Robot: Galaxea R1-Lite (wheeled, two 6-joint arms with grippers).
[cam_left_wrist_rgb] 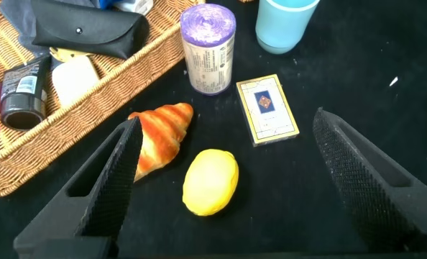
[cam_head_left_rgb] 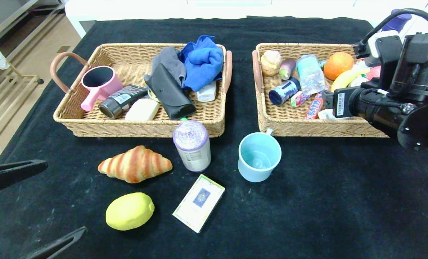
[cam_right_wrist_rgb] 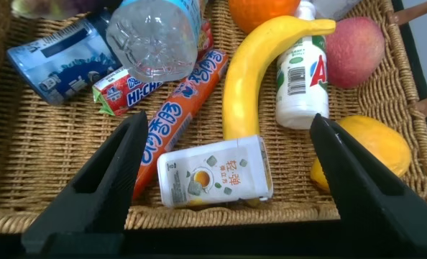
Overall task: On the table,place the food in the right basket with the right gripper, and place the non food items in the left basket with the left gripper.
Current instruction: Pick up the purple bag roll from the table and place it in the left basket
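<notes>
On the table's black cloth (cam_head_left_rgb: 343, 201) lie a croissant (cam_head_left_rgb: 135, 164), a lemon (cam_head_left_rgb: 129, 210), a flat card box (cam_head_left_rgb: 199, 202), a purple roll (cam_head_left_rgb: 192, 145) and a pale blue mug (cam_head_left_rgb: 259, 157). My left gripper (cam_head_left_rgb: 65, 197) hovers open at the near left, with the lemon (cam_left_wrist_rgb: 210, 181) just beyond its spread fingers. My right gripper (cam_right_wrist_rgb: 228, 122) hangs open over the near edge of the right basket (cam_head_left_rgb: 307, 127). The white carton (cam_right_wrist_rgb: 213, 173) lies loose on the wicker between its fingers, touching neither. The water bottle (cam_right_wrist_rgb: 156, 32) lies in that basket too.
The left basket (cam_head_left_rgb: 91, 126) holds a pink mug (cam_head_left_rgb: 98, 85), a black case (cam_head_left_rgb: 169, 91) and a blue cloth (cam_head_left_rgb: 203, 61). A banana (cam_right_wrist_rgb: 246, 79), an apple (cam_right_wrist_rgb: 354, 43) and candy packs (cam_right_wrist_rgb: 174, 119) crowd the right basket. The table's left edge drops to the floor.
</notes>
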